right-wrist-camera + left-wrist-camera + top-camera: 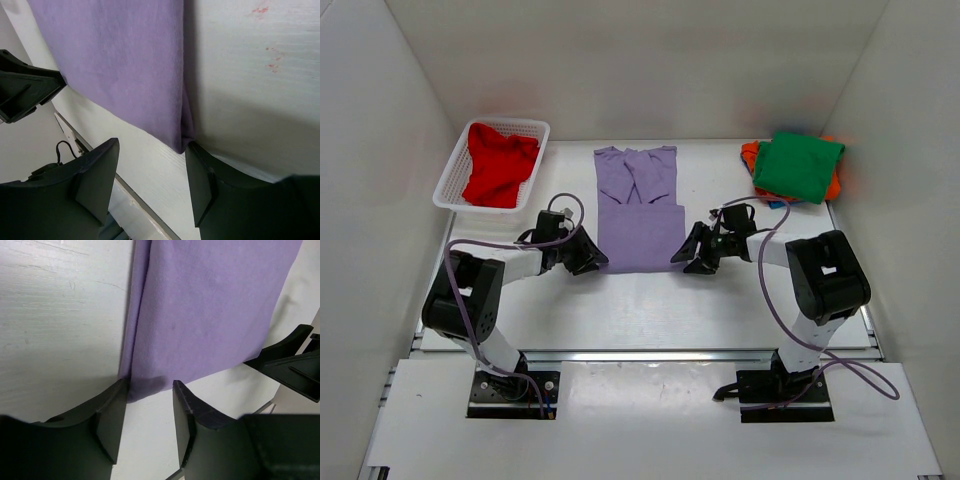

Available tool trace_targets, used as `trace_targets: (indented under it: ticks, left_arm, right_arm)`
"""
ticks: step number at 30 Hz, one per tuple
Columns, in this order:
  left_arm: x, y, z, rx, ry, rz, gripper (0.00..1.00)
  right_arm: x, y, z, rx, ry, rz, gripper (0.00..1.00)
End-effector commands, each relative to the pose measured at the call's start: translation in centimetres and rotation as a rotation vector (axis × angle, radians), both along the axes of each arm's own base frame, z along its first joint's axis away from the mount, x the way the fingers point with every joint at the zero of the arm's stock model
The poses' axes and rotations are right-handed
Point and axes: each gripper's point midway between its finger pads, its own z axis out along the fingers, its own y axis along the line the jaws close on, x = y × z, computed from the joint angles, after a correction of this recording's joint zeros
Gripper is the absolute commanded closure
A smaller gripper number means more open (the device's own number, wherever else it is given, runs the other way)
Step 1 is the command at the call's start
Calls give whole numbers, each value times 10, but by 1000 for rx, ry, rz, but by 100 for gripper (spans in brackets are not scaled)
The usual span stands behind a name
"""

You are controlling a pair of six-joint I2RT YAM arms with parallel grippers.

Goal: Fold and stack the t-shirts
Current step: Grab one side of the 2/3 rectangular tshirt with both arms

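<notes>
Flanking lavender t-shirt [640, 225] near corners, left end effector [594, 263], right end effector [683, 260], both released

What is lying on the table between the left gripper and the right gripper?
The lavender-purple t-shirt: its near edge spans the stretch from the left gripper to the right gripper, as the top external view shows.

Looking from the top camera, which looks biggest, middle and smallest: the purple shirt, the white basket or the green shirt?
1. purple shirt, partly folded
2. white basket, close behind
3. green shirt, folded small
</notes>
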Motion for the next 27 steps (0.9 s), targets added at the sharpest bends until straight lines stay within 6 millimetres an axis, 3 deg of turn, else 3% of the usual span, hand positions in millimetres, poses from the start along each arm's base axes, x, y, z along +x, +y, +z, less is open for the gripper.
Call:
trace_targets:
  ticks: [1, 9, 15, 17, 19, 20, 23, 27]
  left_arm:
    - [2, -1, 17, 7, -43, 6, 47]
    - [-18, -4, 4, 24, 12, -8, 44]
    - [-21, -7, -8, 32, 34, 1, 43]
    - [-23, -7, -12, 48, 32, 3, 44]
    - [-21, -8, -10, 42, 25, 11, 57]
    - [-23, -8, -13, 45, 37, 11, 57]
    - [-25, -4, -9, 47, 38, 3, 49]
    - [-27, 9, 1, 49, 6, 35, 46]
  right_arm:
    - [4, -14, -23, -65, 6, -41, 47]
    - [1, -15, -24, -60, 18, -48, 47]
    - [3, -17, -29, -79, 14, -45, 48]
    - [1, -18, -31, -78, 23, -44, 51]
    - [-1, -19, -36, -79, 38, -46, 62]
    - [-1, -18, -37, -77, 42, -44, 68]
    - [-3, -18, -40, -83, 48, -37, 78]
    - [0, -18, -40, -90, 38, -35, 79]
